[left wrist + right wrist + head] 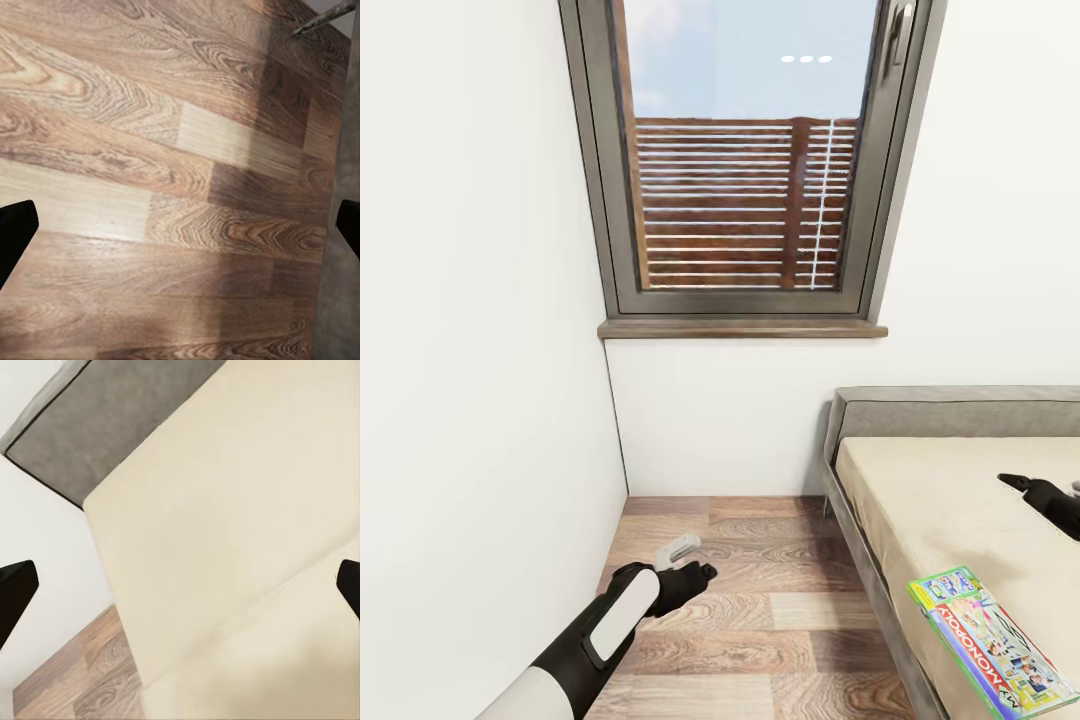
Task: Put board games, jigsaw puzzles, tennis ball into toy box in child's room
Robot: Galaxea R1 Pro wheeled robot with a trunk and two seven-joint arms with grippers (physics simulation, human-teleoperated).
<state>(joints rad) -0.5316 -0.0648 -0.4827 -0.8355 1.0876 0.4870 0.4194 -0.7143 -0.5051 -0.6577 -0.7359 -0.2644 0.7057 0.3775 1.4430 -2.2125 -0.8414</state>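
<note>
One board game point(992, 640) lies on your bed point(920, 500); your left gripper point(180, 225) over the floor point(760, 620) and right gripper point(180, 585) both stand spread, empty.

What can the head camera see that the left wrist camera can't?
Head view alone: a window, the bed with a Monopoly game near its edge, and both arms, the left gripper over the floor and the right gripper over the mattress. Left wrist view alone: a close look at the planks' grain, with that gripper's fingertips wide apart at the picture's sides. Both share the wood floor.
</note>
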